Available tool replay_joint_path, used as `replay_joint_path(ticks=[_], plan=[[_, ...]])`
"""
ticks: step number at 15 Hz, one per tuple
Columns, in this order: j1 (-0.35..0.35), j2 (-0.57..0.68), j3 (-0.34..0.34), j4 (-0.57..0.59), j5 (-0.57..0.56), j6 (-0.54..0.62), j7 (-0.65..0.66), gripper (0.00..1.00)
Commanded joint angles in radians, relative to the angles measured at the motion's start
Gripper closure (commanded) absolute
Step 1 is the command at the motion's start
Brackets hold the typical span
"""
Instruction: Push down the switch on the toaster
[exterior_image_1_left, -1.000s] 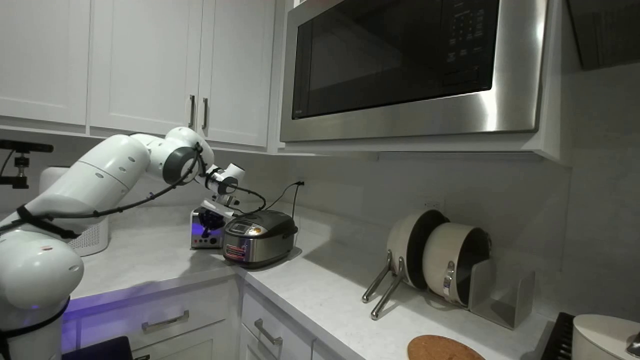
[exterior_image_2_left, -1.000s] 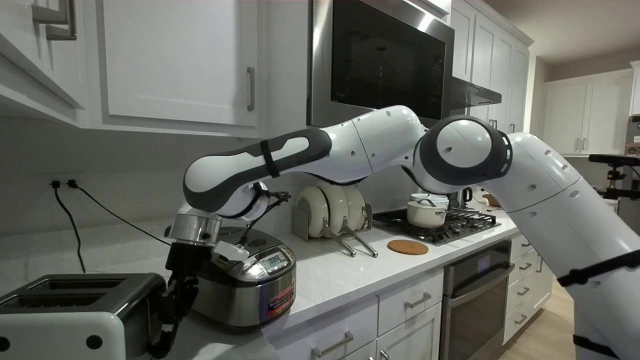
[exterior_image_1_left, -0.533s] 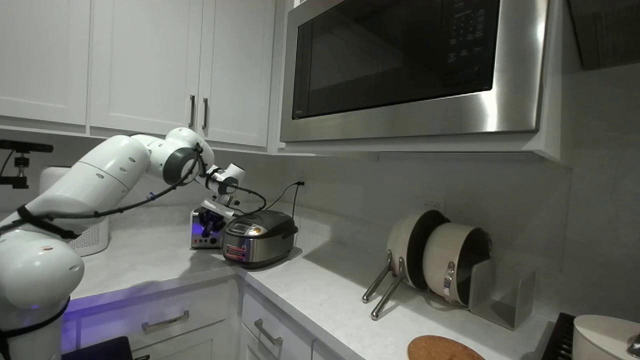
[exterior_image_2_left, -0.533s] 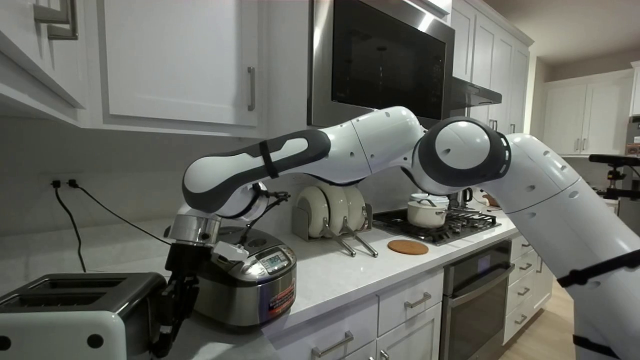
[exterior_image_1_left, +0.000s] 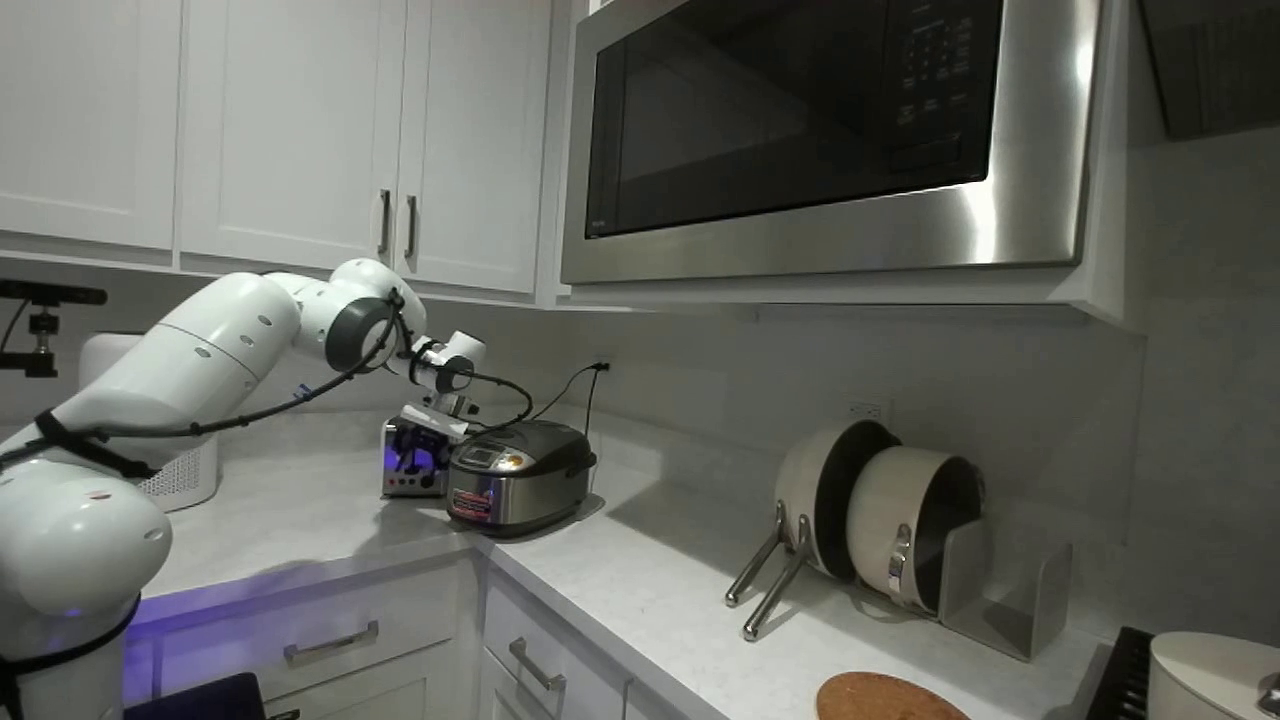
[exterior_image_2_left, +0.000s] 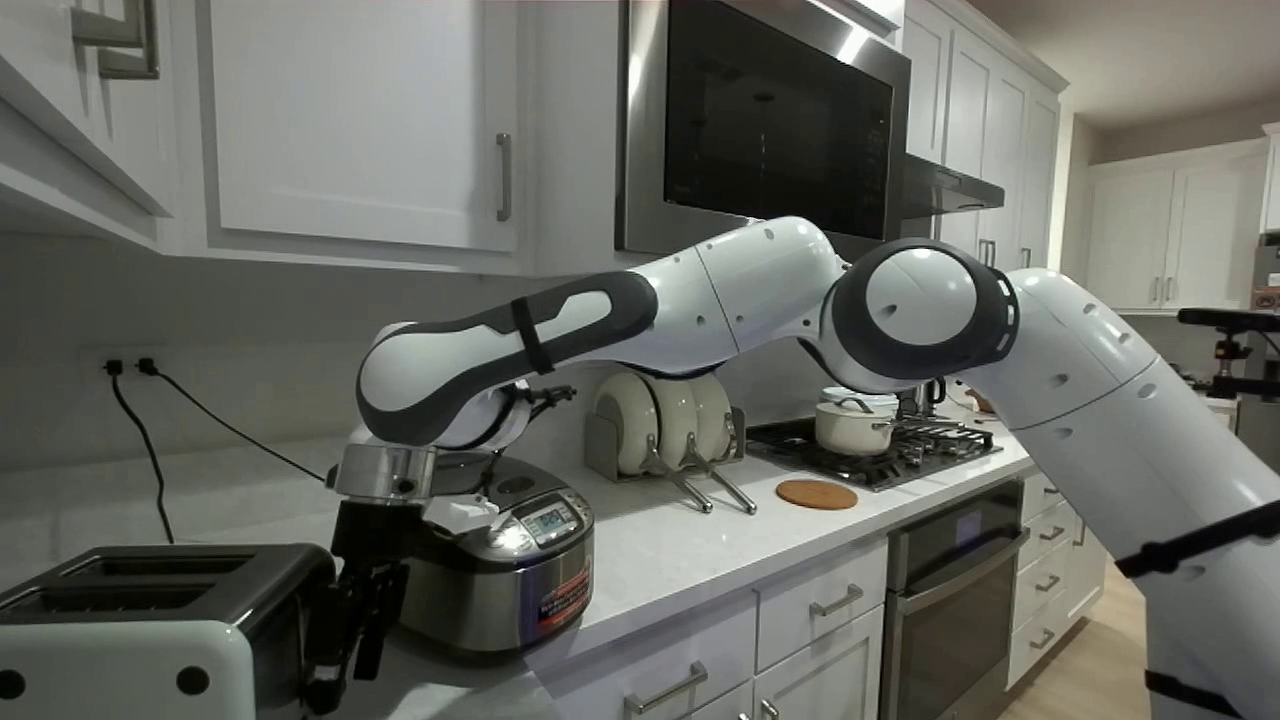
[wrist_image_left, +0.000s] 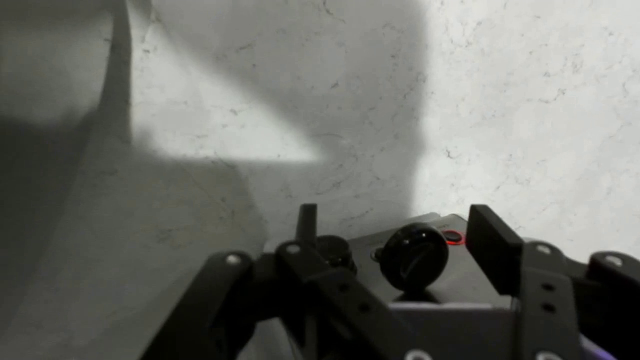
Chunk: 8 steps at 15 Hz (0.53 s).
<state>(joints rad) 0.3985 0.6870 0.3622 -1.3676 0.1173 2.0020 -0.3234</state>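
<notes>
Arm (exterior_image_2_left: 740, 290) arched across an exterior view from four o'clock to eight; forearm laid out toward nine, wrist bent down, gripper (wrist_image_left: 397, 232) pointed at the counter (exterior_image_2_left: 690, 545). In the wrist view its fingers (wrist_image_left: 492, 245) are seen well spread.

Gripper held in the narrow gap between toaster (exterior_image_2_left: 130, 655) and rice cooker (exterior_image_2_left: 490, 590). The cooker, just beside at two o'clock, is partly covered by it and little room is left there. Contact with either cannot be told. Farther out at two o'clock, pans (exterior_image_2_left: 625, 422) are racked on edge; past them, nearer three, a round brown mat (exterior_image_2_left: 816, 494) is laid.

Toaster set upright at nine o'clock from the gripper; two slots seen in its dark top, pale side marked with black dots. In the wrist view a glossy round black knob (wrist_image_left: 414, 256) is framed between the fingers, a red-ringed button (wrist_image_left: 453, 236) at two o'clock from it; a second black knob (wrist_image_left: 334, 250), at nine, is partly masked by a finger. Which is the switch cannot be told.
</notes>
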Motion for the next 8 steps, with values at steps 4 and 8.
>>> replay_joint_path(ticks=[4, 8], plan=[[0.008, -0.041, -0.026, 0.015, -0.029, -0.039, 0.078, 0.0], [-0.013, -0.108, -0.028, -0.012, -0.02, -0.082, 0.068, 0.0]])
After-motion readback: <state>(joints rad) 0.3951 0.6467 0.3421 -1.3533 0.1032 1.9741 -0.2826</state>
